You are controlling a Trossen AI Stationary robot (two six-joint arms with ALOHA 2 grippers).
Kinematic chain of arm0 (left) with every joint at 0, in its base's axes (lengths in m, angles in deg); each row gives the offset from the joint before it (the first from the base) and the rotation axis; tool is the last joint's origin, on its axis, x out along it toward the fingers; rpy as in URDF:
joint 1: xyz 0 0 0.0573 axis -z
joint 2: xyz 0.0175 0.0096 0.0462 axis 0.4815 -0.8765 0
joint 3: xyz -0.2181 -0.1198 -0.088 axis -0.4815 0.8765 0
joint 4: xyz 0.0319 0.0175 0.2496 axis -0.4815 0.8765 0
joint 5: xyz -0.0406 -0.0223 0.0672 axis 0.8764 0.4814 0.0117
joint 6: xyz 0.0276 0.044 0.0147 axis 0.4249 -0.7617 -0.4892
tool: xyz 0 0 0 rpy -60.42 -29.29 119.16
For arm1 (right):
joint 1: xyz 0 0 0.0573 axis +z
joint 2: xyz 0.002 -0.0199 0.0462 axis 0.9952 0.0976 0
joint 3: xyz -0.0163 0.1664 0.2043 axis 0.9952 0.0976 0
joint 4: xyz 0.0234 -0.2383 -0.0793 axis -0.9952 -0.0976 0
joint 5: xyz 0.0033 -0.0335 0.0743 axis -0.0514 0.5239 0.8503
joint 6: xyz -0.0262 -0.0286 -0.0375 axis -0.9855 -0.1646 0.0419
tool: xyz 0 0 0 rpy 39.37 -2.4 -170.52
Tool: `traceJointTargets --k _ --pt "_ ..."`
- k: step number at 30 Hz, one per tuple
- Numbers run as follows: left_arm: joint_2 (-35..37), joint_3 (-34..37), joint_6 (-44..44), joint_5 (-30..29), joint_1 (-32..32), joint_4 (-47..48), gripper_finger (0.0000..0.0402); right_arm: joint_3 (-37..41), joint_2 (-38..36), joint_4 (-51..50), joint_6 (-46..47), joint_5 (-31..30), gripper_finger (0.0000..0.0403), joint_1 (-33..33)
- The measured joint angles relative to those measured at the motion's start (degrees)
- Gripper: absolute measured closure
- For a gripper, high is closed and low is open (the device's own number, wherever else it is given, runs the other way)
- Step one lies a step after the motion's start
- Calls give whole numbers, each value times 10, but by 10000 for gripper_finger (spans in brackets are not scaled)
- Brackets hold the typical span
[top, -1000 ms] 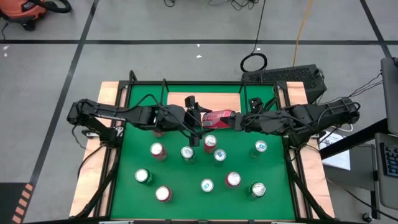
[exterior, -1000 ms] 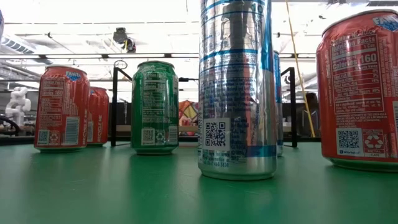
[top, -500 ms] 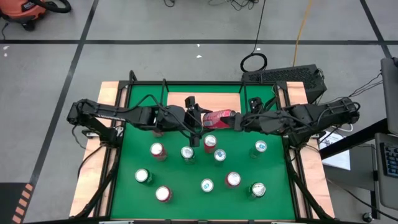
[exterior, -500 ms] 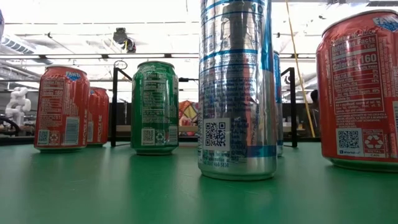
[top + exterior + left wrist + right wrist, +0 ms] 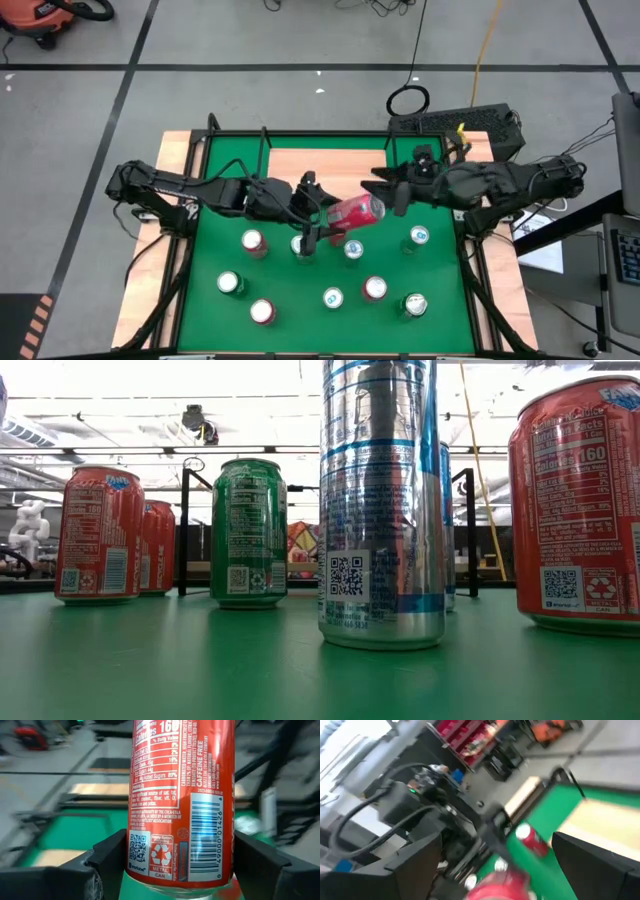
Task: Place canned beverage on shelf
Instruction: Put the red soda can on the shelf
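Note:
A red beverage can (image 5: 356, 212) hangs in the air over the green mat (image 5: 440, 270), just in front of the shelf (image 5: 322, 160), a light-wood board between black rails. My left gripper (image 5: 313, 212) is shut on the can, which fills the left wrist view (image 5: 182, 795). My right gripper (image 5: 386, 190) stands open beside the can's silver top end and holds nothing. In the right wrist view its fingers (image 5: 415, 862) stand wide apart, with the blurred can (image 5: 500, 887) low between them. My left gripper pinches the red can's side wall near its bottom end (image 5: 150, 862) between its two fingers (image 5: 111, 857), which lie across the can. They come roughly level from the table's left. The can is lifted clear of the mat and lies tilted, its top toward the table's right.
Several cans stand upright on the mat below and in front of the grippers, among them a red one (image 5: 252, 241), a green one (image 5: 231, 284) and a silver one (image 5: 333, 297). The low view shows them close up (image 5: 380, 500), with the shelf's black rails (image 5: 183, 530) behind.
My right gripper has let go of the can's top end, rolled and risen. My left gripper has carried the can toward the table's near edge, away from the shelf board. The can has tipped slightly, with its top end swung nearer.

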Motion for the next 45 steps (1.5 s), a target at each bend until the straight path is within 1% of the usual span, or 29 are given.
traceJointTargets --k 2,6,7,9,12,15,20,23,27,34,38,41,45 --pt "0 0 33 20 -2 -32 116 1 -14 25 -52 1 33 0" --pt "0 0 85 41 -6 -91 116 1 -54 76 -140 4 33 0" --pt "0 0 94 50 -7 -109 116 1 -65 85 -158 17 33 0" --pt "0 0 115 66 -12 -151 116 1 -83 96 -183 62 34 -1" --pt "0 -1 139 83 -19 -206 116 1 -101 103 -189 112 39 -11" --pt "0 -1 157 111 -30 -245 116 0 -104 115 -208 163 41 -22" --pt "0 -1 182 163 -47 -263 116 -20 -85 107 -250 208 31 -52" --pt "0 -1 198 194 -53 -285 116 -35 -73 104 -258 252 26 -80" --pt "-3 -1 204 226 -56 -337 116 -49 -58 109 -241 338 25 -115" --pt "-4 -1 204 240 -57 -341 116 -66 -16 113 -228 423 25 -134" --pt "-10 -2 204 246 -57 -342 116 -73 13 148 -231 465 25 -134" --pt "-14 -2 204 246 -57 -339 116 -73 33 176 -231 486 26 -134" --pt "-20 -2 204 253 -57 -351 116 -73 51 182 -234 504 27 -134"
